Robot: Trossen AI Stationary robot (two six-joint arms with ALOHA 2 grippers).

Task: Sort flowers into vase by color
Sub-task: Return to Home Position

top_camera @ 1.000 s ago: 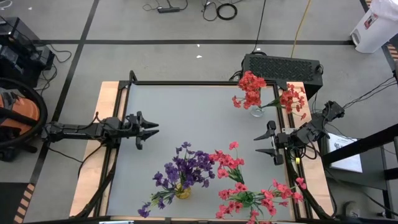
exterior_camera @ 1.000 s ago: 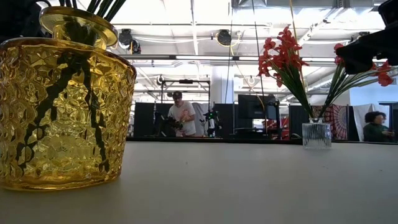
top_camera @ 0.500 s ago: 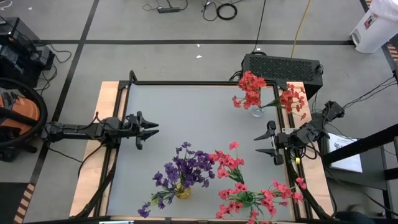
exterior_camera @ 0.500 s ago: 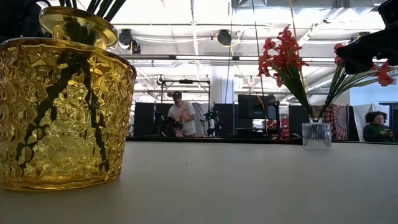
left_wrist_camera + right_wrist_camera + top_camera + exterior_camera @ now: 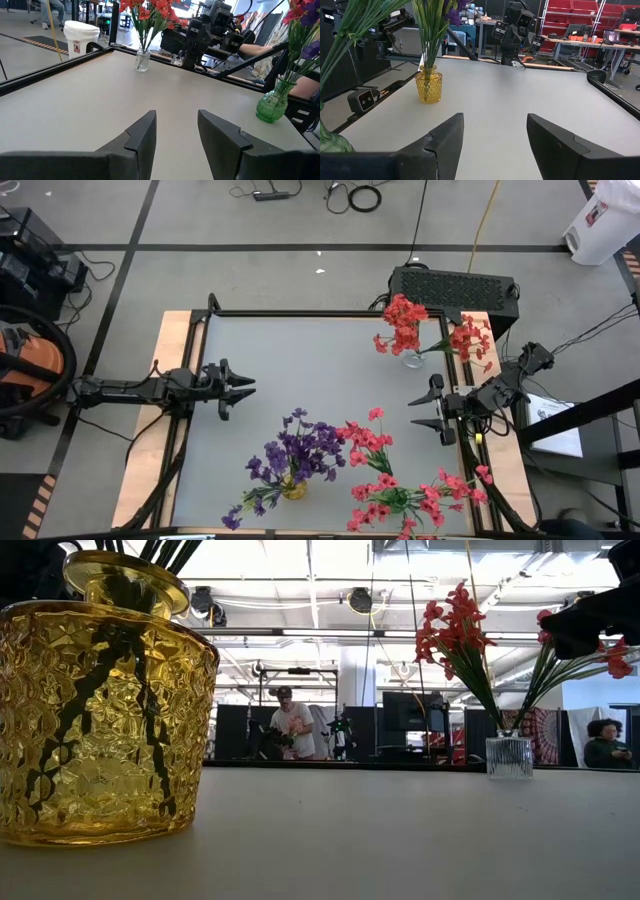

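Observation:
Red flowers (image 5: 404, 323) stand with their stems in a small clear vase (image 5: 413, 360) at the far right. Purple flowers (image 5: 296, 452) stand in a yellow glass vase (image 5: 293, 489) near the front edge, which fills the low view's left (image 5: 100, 720). Pink flowers (image 5: 400, 485) stand in a green vase (image 5: 272, 104) at the front right. My left gripper (image 5: 245, 389) is open at the table's left edge, my right gripper (image 5: 422, 411) open at its right edge. Both hover level and hold nothing.
A black box (image 5: 455, 287) lies just beyond the far right corner. The table's middle (image 5: 320, 380) is bare between the two grippers. People (image 5: 292, 722) show in the room behind the table. A black raised rim (image 5: 300, 313) runs round the table.

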